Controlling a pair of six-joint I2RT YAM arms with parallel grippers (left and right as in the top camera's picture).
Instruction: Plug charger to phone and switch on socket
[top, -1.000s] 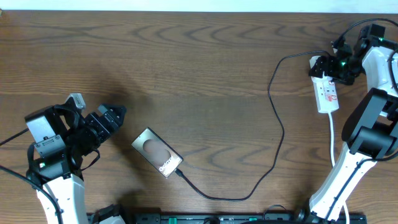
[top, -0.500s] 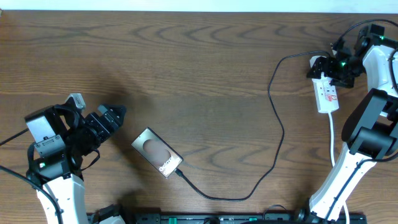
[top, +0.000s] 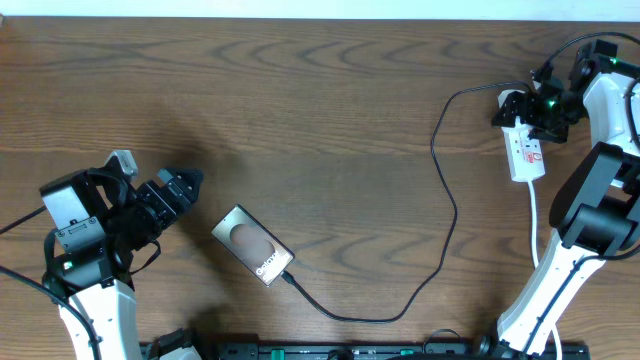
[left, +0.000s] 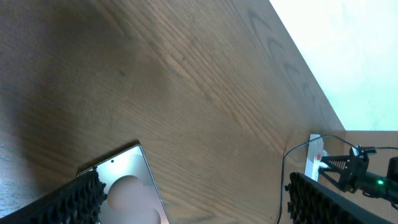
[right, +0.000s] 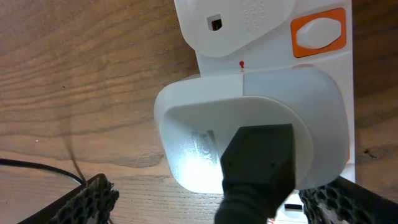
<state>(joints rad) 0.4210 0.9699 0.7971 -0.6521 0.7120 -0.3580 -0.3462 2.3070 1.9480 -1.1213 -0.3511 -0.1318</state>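
Observation:
The phone (top: 252, 245) lies slanted on the wooden table, left of centre, with the charger (top: 455, 215) cable's tip in its lower right end. The thin black cable loops right and up to the socket (top: 527, 155), a white power strip at the far right. My right gripper (top: 535, 105) hovers open over the strip's far end. In the right wrist view its fingers (right: 93, 199) straddle the round white plug (right: 205, 124), which holds a black connector (right: 258, 162); an orange switch (right: 318, 32) shows beyond. My left gripper (top: 182, 188) stands open just left of the phone (left: 127, 183).
The right arm's base (top: 545, 290) stands near the front right, with the strip's white lead (top: 535, 215) running beside it. The left arm's body (top: 85, 240) fills the front left. A black rail (top: 350, 350) lines the front edge.
My right gripper has opened a little wider and shifted slightly to the left. The left arm, phone and cable have not moved.

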